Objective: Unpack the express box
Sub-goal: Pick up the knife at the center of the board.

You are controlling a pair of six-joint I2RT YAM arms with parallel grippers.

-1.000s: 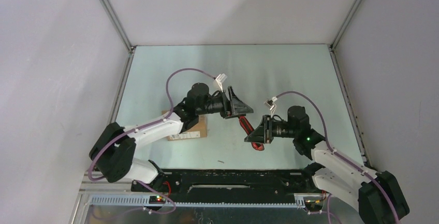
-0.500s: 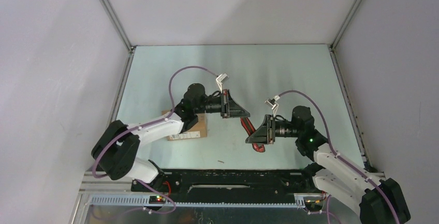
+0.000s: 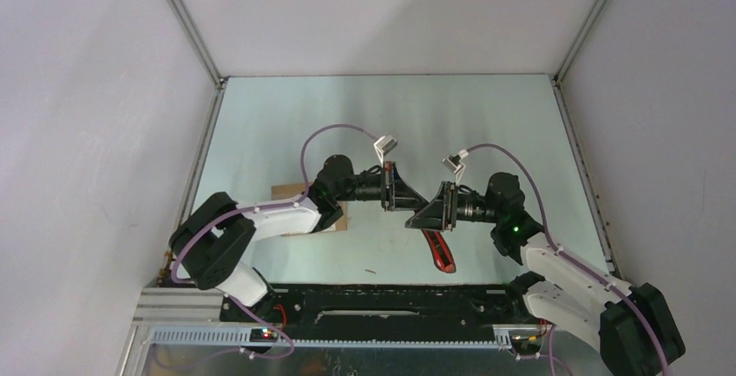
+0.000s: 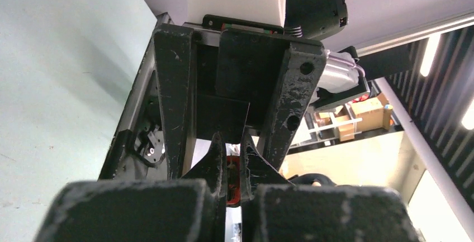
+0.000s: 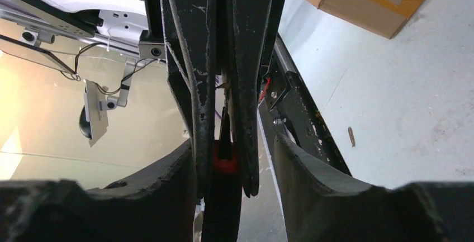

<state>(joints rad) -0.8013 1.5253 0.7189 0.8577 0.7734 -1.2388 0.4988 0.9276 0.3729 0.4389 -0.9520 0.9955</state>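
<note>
**Step in hand: knife transfer between the arms.**

The two grippers meet nose to nose above the middle of the table (image 3: 364, 115).

- Left gripper (image 4: 232, 166): clenched on the upper end of the knife (image 3: 440, 253). Both wrist views show its fingers pinched together on the red body.
- Right gripper (image 5: 232, 152): released. Its fingers stand apart at either side of the left fingers and do not press the knife.
- Knife: hangs from the meeting point toward 6 o'clock, above the table. Whether the blade is extended cannot be told.
- Box (image 3: 288, 192): rests on the table at about 9 o'clock from the grippers, well apart from them and partly covered by the left forearm. In the right wrist view it lies at 1 o'clock. Its top face carries tape, so it is judged still sealed.

**Progress:** early. No cut is made and nothing is unpacked.

**Next move, as judged:**

1. Close the right gripper on the knife, then open the left gripper.
2. Verify that the right grip is firm. The knife is held at one end only and may swing.
3. Carry the knife toward 9 o'clock and align its working end with the tape seam.
</note>
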